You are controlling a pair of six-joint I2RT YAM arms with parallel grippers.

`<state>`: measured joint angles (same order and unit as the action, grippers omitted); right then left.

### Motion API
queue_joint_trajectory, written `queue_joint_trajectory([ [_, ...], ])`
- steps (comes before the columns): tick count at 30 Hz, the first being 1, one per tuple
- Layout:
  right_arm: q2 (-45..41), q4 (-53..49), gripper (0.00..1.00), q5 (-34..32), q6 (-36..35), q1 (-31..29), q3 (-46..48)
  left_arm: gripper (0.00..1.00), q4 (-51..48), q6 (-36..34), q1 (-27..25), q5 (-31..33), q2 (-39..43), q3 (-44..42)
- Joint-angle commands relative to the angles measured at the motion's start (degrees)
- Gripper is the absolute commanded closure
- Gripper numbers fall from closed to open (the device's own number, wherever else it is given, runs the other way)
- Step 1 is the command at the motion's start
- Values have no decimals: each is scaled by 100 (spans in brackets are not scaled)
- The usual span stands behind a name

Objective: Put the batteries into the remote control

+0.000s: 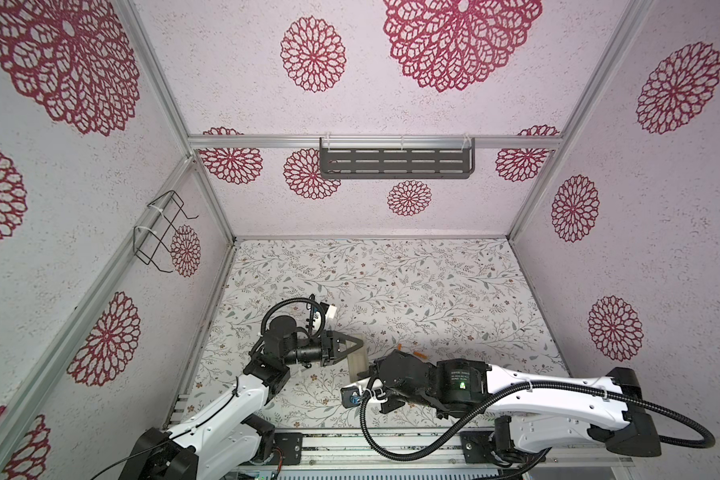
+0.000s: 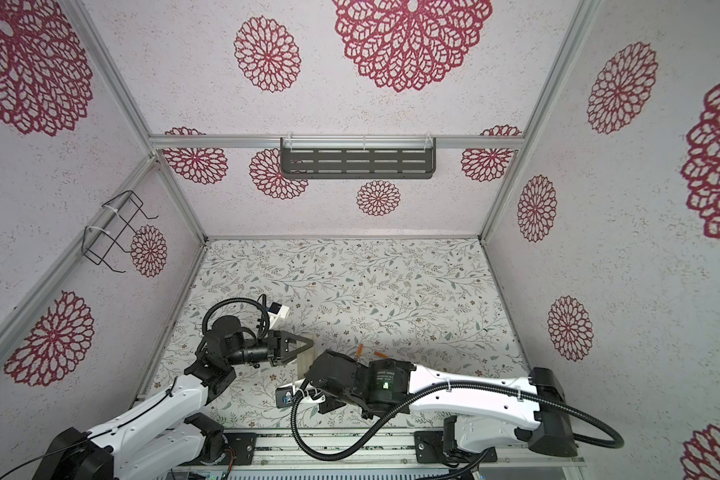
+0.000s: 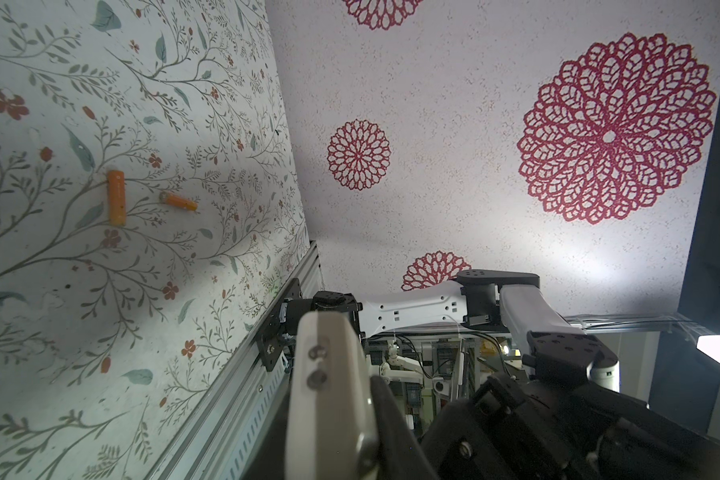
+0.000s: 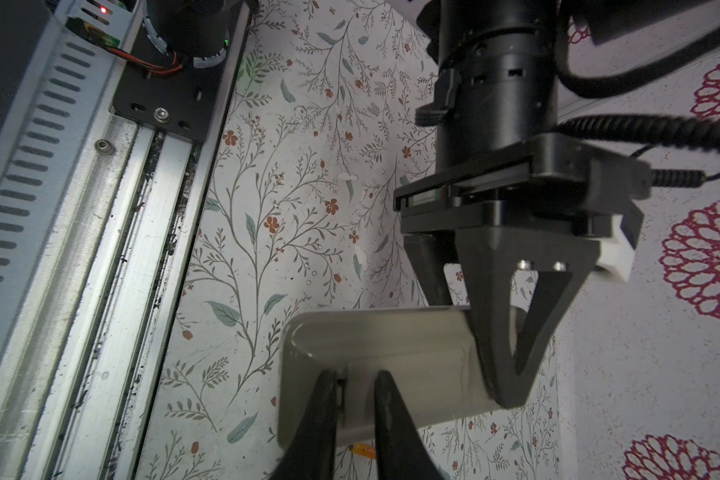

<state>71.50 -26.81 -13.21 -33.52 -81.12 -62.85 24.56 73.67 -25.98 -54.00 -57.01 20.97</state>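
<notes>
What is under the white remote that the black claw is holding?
Beneath the remote control, the right wrist view shows the flowered table and the orange end of one battery peeking past its edge. The rest of that battery, and the table straight beneath, are covered.

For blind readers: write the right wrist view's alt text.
A slim beige plastic remote control is held over the floral tabletop, one end clamped by the black left gripper; the black right gripper, fingers slightly apart, touches its other half.

The left end effector (image 1: 359,343) clamps the remote control (image 1: 358,360) over the table (image 1: 433,291); the batteries (image 1: 418,354) lie just beyond the right arm (image 1: 516,386), apparently apart.
</notes>
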Motion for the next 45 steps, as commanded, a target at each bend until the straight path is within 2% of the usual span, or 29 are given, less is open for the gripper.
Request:
queue_joint_trajectory([
  [1,-138,505,80,-665,-111,87,27,100,-6,-23,-83,-515,50,100],
  [45,-358,752,80,-862,-210,17,168,100,-182,-208,-90,-419,32,92],
])
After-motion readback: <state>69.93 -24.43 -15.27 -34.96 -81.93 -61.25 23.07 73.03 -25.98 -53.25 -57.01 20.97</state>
